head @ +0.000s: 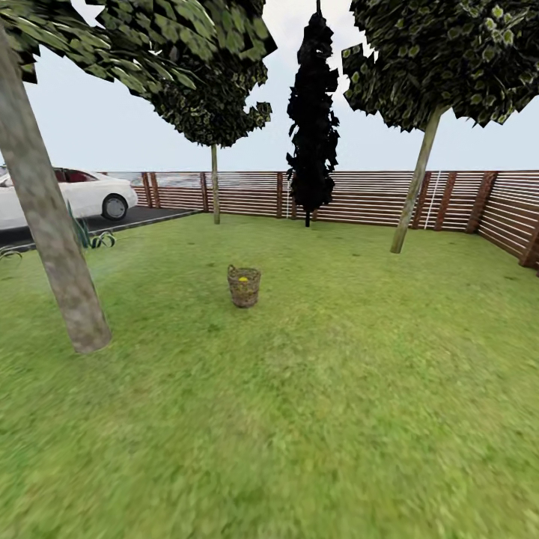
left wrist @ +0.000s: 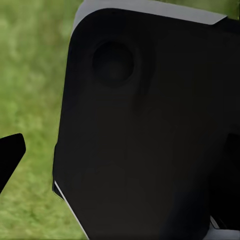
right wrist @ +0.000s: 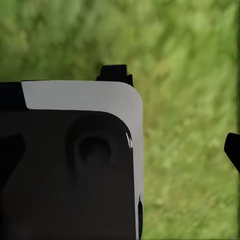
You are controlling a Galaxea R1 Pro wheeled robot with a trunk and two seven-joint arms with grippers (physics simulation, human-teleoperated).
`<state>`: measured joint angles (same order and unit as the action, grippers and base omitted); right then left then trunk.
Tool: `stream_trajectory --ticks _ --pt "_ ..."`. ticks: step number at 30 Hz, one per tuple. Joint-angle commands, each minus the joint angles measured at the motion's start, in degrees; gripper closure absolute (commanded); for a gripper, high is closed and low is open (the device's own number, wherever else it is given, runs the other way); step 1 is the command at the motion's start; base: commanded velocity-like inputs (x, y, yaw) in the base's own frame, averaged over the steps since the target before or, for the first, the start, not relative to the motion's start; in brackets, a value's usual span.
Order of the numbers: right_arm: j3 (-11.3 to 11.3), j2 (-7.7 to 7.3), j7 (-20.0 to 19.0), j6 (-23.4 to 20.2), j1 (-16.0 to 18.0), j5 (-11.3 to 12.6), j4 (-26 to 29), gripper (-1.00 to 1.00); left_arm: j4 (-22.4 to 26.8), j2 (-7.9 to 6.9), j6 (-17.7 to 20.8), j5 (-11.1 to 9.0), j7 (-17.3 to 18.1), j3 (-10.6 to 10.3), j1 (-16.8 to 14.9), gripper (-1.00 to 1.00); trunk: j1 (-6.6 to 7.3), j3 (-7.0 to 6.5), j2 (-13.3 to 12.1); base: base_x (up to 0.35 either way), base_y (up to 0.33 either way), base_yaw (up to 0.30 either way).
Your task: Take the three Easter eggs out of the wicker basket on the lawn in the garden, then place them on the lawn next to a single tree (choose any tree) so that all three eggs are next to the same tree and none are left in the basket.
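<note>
The wicker basket [head: 244, 287] stands upright on the lawn [head: 314, 419], in the middle distance straight ahead. A bit of yellow Easter egg [head: 243, 279] peeks over its rim; the rest of its inside is hidden. A thick grey-brown tree [head: 52, 232] leans on the near left of the basket. In the left wrist view my left gripper [left wrist: 120, 150] hangs over grass, one black fingertip [left wrist: 11, 154] at the frame's edge. My right gripper [right wrist: 120, 150] is likewise spread, with a fingertip [right wrist: 233, 150] at the opposite edge. Both are open and hold nothing.
A slimmer tree [head: 414, 187] stands at the back right and another tree [head: 215, 191] by the fence [head: 359, 196]. A black cypress [head: 311, 120] rises at the back centre. A white car [head: 71, 196] is parked on tarmac at left. A dark robot body panel [left wrist: 150, 130] blocks much of both wrist views.
</note>
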<state>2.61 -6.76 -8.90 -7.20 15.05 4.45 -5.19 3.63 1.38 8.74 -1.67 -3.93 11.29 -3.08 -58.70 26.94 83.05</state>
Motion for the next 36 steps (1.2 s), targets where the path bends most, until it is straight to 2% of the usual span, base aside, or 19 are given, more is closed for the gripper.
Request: stream_trajectory --ticks 1,36 --pt "0.29 -0.01 -0.23 -0.09 0.07 0.47 -0.08 -1.0 0.16 0.03 0.33 -0.18 -0.2 0.28 0.0 -1.0 -0.03 0.06 0.03 0.34 -0.097 0.0" --pt "0.29 -0.01 -0.24 -0.09 0.06 0.54 -0.08 -1.0 0.15 0.03 0.37 -0.18 -0.15 0.14 0.0 -1.0 -0.03 0.06 0.03 0.34 -0.097 0.0"
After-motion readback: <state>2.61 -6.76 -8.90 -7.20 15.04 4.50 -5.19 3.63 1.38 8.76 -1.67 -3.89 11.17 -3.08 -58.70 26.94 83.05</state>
